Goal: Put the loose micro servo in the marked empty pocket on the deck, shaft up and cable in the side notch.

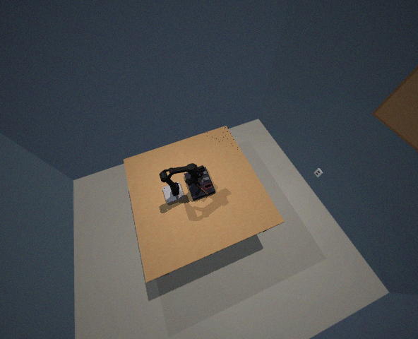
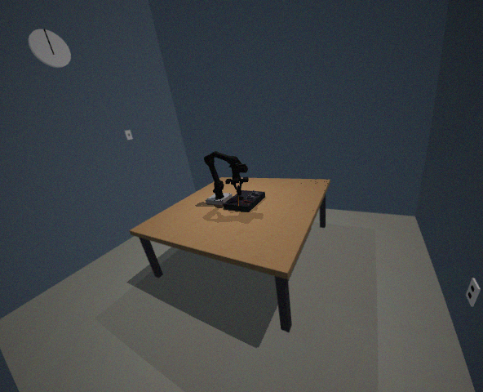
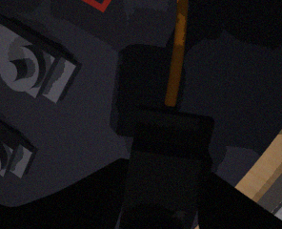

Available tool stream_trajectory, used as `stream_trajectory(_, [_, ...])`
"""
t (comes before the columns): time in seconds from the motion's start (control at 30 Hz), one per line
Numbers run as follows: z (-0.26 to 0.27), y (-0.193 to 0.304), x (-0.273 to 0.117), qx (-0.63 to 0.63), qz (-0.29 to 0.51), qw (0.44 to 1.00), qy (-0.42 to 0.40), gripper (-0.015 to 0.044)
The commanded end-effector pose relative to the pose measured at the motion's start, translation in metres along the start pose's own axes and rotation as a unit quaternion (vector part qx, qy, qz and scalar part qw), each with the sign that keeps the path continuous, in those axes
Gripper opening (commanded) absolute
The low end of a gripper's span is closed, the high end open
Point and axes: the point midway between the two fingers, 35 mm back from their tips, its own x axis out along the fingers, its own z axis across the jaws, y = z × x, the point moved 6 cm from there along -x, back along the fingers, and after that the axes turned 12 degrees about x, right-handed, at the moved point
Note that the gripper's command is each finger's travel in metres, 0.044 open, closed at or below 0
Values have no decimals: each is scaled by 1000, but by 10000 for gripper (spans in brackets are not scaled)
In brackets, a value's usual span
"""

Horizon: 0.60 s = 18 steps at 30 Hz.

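My gripper (image 1: pixel 195 181) (image 2: pixel 238 193) (image 3: pixel 164 176) is shut on the dark micro servo, one finger on each side of it. The servo (image 3: pixel 170 135) looks to be a little above the dark deck (image 1: pixel 197 195) (image 2: pixel 237 207) (image 3: pixel 95 114), with a dark shadow beside it. Its orange cable (image 1: pixel 202 189) (image 2: pixel 238 200) (image 3: pixel 178 52) runs away from its far end. The output shaft is too dark to make out. The red outline (image 3: pixel 102 8) of the marked pocket shows at the top left of the wrist view, mostly cut off. The pocket lies off to one side of the gripper.
Two grey servo-like parts (image 3: pixel 24 62) (image 3: pixel 19 162) stand on the deck at the left of the wrist view. The arm's white base plate (image 1: pixel 168 197) (image 2: pixel 212 201) is beside the deck. Both are on the wooden table (image 1: pixel 202 233) (image 2: pixel 216 236).
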Motion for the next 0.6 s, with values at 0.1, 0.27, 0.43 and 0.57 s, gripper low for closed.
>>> stream_trajectory(0.1, [8, -5, -4, -2, -3, 1000, -7, 0])
stream_trajectory(0.27, [5, -19, -4, -2, -4, 1000, -7, 0])
stream_trajectory(0.43, [1, -38, -4, -2, -4, 1000, -7, 0])
stream_trajectory(0.57, [-2, -53, -4, -2, -5, 1000, -7, 0])
